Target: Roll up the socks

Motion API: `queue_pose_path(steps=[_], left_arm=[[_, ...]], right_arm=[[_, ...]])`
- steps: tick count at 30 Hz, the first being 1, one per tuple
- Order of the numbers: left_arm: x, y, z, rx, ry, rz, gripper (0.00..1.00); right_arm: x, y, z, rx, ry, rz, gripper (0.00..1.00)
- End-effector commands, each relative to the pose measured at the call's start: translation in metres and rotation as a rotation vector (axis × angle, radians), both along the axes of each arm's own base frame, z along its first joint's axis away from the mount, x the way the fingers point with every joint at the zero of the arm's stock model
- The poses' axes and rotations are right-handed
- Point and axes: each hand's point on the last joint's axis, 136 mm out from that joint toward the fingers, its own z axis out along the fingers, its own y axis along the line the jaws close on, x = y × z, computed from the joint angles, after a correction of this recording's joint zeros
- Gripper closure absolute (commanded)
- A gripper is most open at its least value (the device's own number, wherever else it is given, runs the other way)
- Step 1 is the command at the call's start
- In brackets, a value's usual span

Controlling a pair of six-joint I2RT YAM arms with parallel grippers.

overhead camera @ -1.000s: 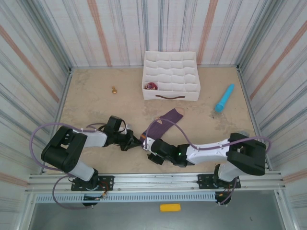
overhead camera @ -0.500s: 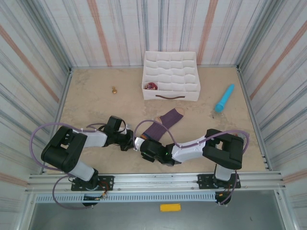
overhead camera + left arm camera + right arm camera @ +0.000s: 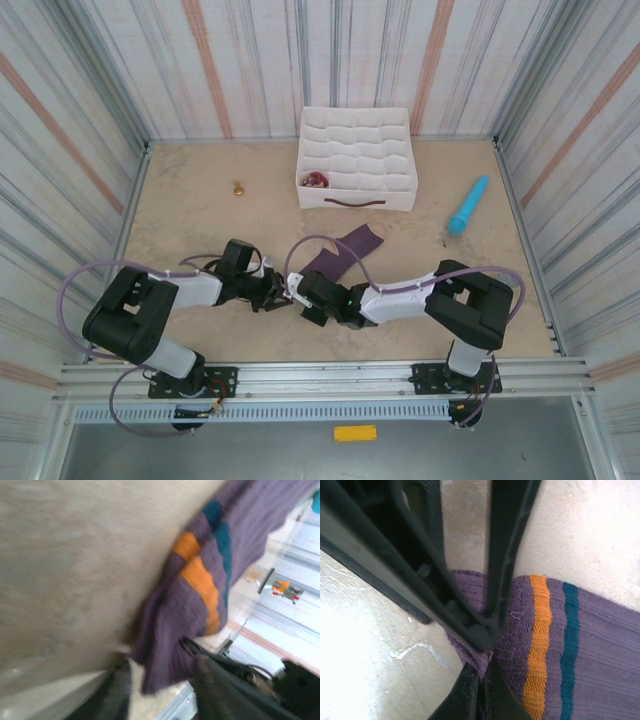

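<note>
Purple sock [image 3: 345, 248] pinched by closed right gripper [image 3: 479, 672]; left gripper [image 3: 160, 690] part-open; organizer [image 3: 357, 203] cell holds red item [image 3: 316, 180].

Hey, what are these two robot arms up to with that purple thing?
They are working on a purple sock that lies flat on the table and is meant to be rolled. The right gripper is pinched shut on its orange-striped end. The left gripper sits at that same end with its fingers apart. The sock is not yet rolled. A white organizer box behind it holds a small reddish bundle.
</note>
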Motion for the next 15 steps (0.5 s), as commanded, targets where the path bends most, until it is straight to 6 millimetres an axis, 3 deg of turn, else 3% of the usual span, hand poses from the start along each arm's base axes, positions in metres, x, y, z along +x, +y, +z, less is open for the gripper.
queue_pose_path(steps=[1, 5, 11, 15], left_arm=[[0.008, 0.006, 0.018, -0.007, -0.064, 0.024, 0.41], [0.017, 0.015, 0.04, 0.033, -0.162, 0.04, 0.31], [0.022, 0.018, 0.055, 0.105, -0.304, 0.016, 0.31], [0.023, 0.014, 0.053, 0.134, -0.356, 0.004, 0.34]], right_arm=[[-0.009, -0.009, -0.002, 0.019, 0.18, -0.025, 1.0], [-0.008, -0.014, 0.004, 0.134, 0.372, -0.068, 1.0], [-0.002, -0.013, 0.025, 0.371, 0.71, -0.148, 1.0], [0.007, -0.011, 0.032, 0.505, 0.892, -0.212, 1.0]])
